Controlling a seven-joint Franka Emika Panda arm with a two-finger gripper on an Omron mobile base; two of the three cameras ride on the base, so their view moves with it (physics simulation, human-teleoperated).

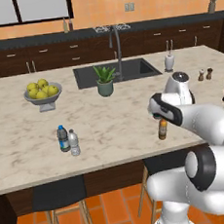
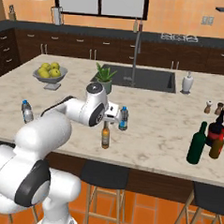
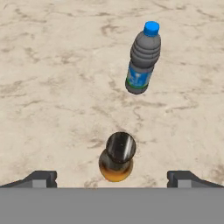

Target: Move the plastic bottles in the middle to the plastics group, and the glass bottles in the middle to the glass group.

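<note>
Amber bottle (image 3: 116,159) stands upright on the marbled beige counter (image 1: 18,128), seen from above in the hand view as a round dark mouth over a brown glass body; in the right base view its orange label shows. The gripper (image 3: 112,178) hovers just over it, its two dark tips wide apart on either side, jaws released and holding nothing. Near it stands the clear water bottle (image 3: 142,59), ribbed plastic with a blue cap and blue label, also upright.

The left base view shows the plastics group (image 1: 68,139) far to the left: a darker blue-capped bottle touching a shorter white-capped one. The right base view shows the other end of the counter, where a dark green bottle (image 2: 196,143) stands beside a near-black bottle (image 2: 217,130) with a red band. Behind are a bowl of lemons (image 1: 43,92), a potted plant (image 1: 105,80) and a dark sink (image 1: 114,71).
</note>
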